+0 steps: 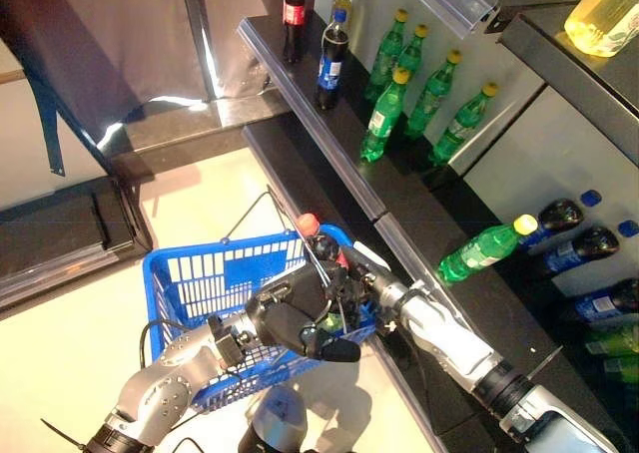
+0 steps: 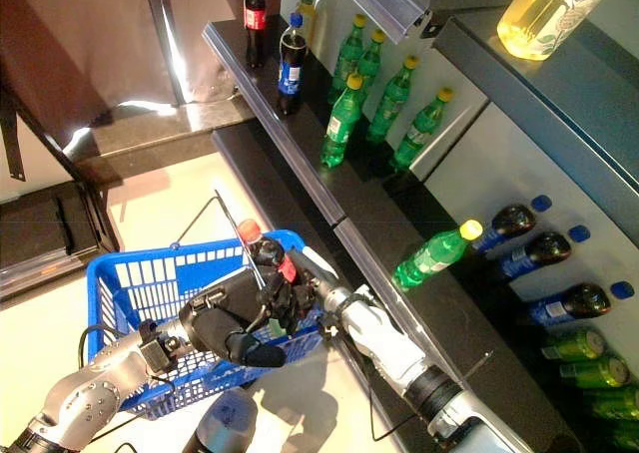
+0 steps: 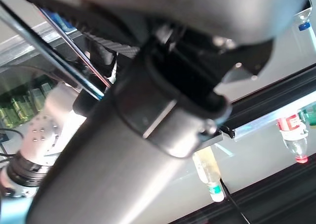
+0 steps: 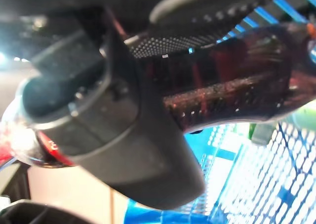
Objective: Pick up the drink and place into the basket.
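Drink [image 2: 262,251] clenched in right hand [image 2: 285,291] above basket [image 2: 130,283] rim; left hand [image 2: 228,325] grips the handle. Risk: bottle clips rim, tips outside.

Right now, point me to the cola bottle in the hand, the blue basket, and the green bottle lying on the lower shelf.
cola bottle [image 1: 309,225], left eye view: on its red cap.
blue basket [image 1: 200,273], left eye view: on its back wall.
green bottle [image 1: 481,249], left eye view: on the middle of its body.
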Tool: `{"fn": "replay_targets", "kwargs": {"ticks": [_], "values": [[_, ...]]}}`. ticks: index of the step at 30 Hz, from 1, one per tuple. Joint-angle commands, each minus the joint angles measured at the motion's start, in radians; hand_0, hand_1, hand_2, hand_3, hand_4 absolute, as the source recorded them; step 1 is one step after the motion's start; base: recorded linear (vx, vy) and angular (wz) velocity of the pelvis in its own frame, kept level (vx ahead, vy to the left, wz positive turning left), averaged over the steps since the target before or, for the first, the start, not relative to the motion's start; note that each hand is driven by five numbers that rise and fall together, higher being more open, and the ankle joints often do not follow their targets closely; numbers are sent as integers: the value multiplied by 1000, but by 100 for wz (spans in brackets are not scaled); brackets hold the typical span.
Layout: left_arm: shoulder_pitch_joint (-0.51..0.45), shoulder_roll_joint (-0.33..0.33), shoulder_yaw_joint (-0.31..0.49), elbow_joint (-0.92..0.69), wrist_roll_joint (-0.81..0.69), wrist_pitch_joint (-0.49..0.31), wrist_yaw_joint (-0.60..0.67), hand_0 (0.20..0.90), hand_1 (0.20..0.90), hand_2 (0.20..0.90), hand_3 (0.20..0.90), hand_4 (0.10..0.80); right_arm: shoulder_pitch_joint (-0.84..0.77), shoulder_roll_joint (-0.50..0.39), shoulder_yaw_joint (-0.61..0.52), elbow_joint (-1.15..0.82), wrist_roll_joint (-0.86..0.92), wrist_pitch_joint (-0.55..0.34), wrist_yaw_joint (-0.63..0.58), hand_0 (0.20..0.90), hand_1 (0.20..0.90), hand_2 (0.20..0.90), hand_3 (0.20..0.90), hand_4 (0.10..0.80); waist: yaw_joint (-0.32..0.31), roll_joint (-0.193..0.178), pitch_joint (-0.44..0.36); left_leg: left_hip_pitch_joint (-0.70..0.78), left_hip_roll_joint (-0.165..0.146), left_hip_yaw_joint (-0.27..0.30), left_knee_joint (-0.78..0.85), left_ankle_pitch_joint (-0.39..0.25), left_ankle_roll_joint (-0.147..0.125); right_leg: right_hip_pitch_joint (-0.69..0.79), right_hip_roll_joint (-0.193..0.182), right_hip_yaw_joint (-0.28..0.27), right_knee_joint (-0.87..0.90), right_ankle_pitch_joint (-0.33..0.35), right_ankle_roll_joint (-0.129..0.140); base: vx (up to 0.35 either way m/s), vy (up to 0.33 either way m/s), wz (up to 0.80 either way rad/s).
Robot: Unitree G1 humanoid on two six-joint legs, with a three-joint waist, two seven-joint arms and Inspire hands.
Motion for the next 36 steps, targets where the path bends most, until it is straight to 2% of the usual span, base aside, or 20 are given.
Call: {"fn": "replay_targets", "kwargs": {"ticks": [1, 23, 27, 30, 36], "values": [[-220, -140, -94, -291, -200, -140, -209, 300, 300, 300, 200, 100, -141, 17, 101, -81, -112, -117, 8, 300, 300, 300, 200, 100, -7, 15, -207, 44, 10, -34, -21, -40, 7, -53, 12, 11, 84, 39, -48, 0, 0, 0], [-305, -128, -158, -323, -206, -131, -249, 300, 300, 300, 200, 100, -207, 30, 203, -76, -226, -70, 70, 300, 300, 300, 200, 100, 8, -7, -204, 31, -4, -75, -21, -40, 7, -57, 16, 12, 83, 40, -44, 0, -1, 0], [-312, -131, -164, -324, -204, -132, -245, 300, 300, 300, 200, 100, -196, 41, 207, -74, -101, -62, 84, 300, 300, 300, 200, 100, 9, -8, -204, 31, -4, -79, -21, -39, 5, -57, 18, 14, 81, 41, -44, 0, 0, 0], [-306, -144, -163, -320, -201, -127, -251, 300, 300, 300, 200, 100, -143, 82, 167, -68, 106, -67, 89, 300, 300, 300, 200, 100, 6, -3, -207, 31, -7, -83, -21, -37, 4, -58, 19, 14, 81, 44, -44, 0, 0, 0], [-280, -152, -126, -327, -210, -99, -271, 300, 300, 300, 200, 100, -43, 128, 47, -19, 242, -134, 112, 300, 300, 300, 200, 100, -6, 6, -218, 35, -5, -69, -21, -37, 7, -58, 14, 13, 86, 42, -41, 6, 8, 3]]}}
